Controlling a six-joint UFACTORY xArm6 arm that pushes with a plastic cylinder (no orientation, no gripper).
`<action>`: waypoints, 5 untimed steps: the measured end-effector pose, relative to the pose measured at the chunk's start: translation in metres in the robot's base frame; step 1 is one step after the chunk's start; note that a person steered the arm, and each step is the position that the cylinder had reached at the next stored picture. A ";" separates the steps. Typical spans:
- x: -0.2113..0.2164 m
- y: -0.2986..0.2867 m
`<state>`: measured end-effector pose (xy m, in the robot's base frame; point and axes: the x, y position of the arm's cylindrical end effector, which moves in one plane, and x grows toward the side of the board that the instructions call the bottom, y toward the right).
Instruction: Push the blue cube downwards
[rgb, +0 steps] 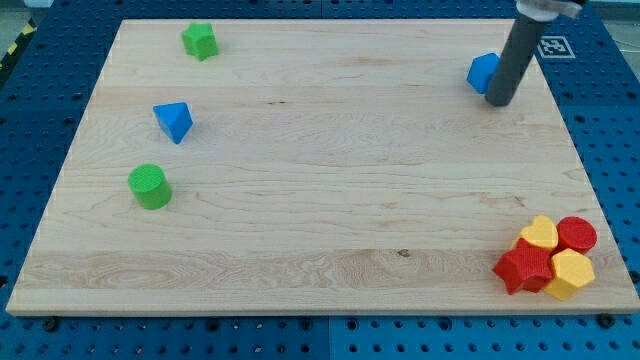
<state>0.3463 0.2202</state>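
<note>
Blue cube sits near the view's top right corner of the bench, with my tip just beside its right face and a little lower, the rod partly covering that side. I cannot tell whether they touch. No pincer is fitted on this arm, only the rod, so there is nothing to spread or press together.

I judge the cube to be a small, light, rigid block that will slide readily on the smooth wood. It can only be pushed, not held. A push off its centre would likely turn it or let it slip away sideways. To send it downwards, contact belongs on the middle of its top face, the one toward the view's top edge, so my tip would first have to go round it. There is little room between the cube and the bench's top edge, which may make that awkward.

Below the cube the path looks free. The cluster of red and yellow blocks lies well apart at the bottom right, and the blue wedge, green star and green cylinder sit far off at the left.
</note>
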 end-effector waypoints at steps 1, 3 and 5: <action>-0.025 -0.022; -0.002 0.006; -0.073 0.066</action>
<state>0.2735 0.2859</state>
